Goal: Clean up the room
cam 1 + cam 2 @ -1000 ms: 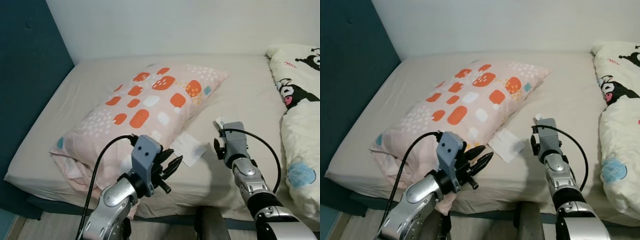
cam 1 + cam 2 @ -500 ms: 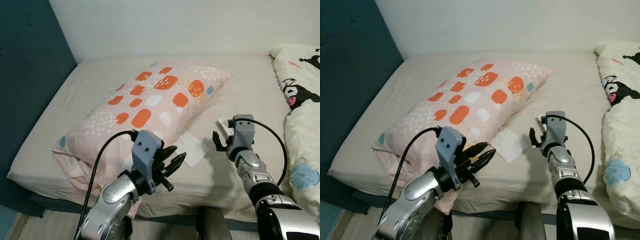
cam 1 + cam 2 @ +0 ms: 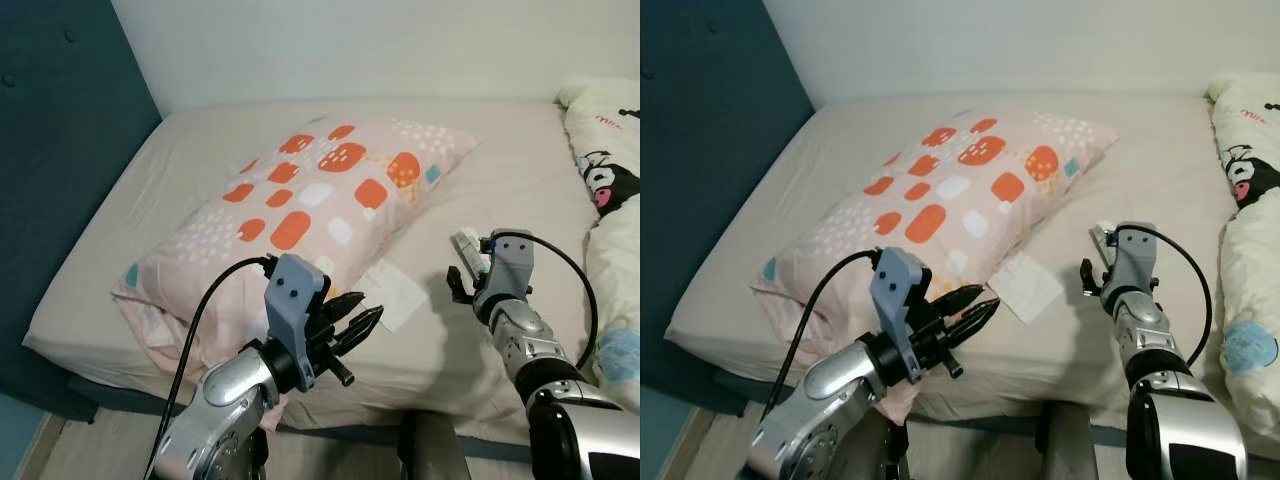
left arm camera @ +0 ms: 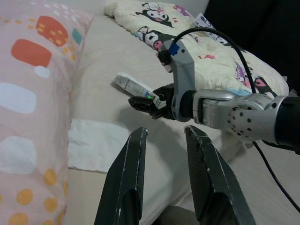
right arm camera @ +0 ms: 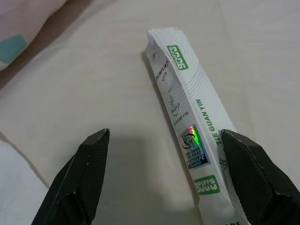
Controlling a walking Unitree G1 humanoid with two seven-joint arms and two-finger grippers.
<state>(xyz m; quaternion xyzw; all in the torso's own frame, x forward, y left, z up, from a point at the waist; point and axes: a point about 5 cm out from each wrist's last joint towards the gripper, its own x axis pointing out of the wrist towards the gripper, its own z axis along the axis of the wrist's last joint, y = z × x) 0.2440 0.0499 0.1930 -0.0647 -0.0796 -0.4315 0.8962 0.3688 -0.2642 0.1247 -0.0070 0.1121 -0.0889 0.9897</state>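
Packet [image 5: 190,131] lies flat on bed [image 3: 520,190], long axis running away from my right pincer [image 5: 166,180], spread wide astride its near end; left pincer [image 4: 164,136] idles, narrowly parted.

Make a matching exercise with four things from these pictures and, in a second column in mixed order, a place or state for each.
Things:
1. pillow
2. white sheet of paper
3. white and green box
4. cartoon-print duvet

Places or states:
A. flat on the mattress, beside the pillow's near edge
B. between the open fingers of the right gripper
C. bunched along the bed's right side
D. diagonal across the bed, orange patches

Pairs: 1-D, 2-A, 3-B, 4-C
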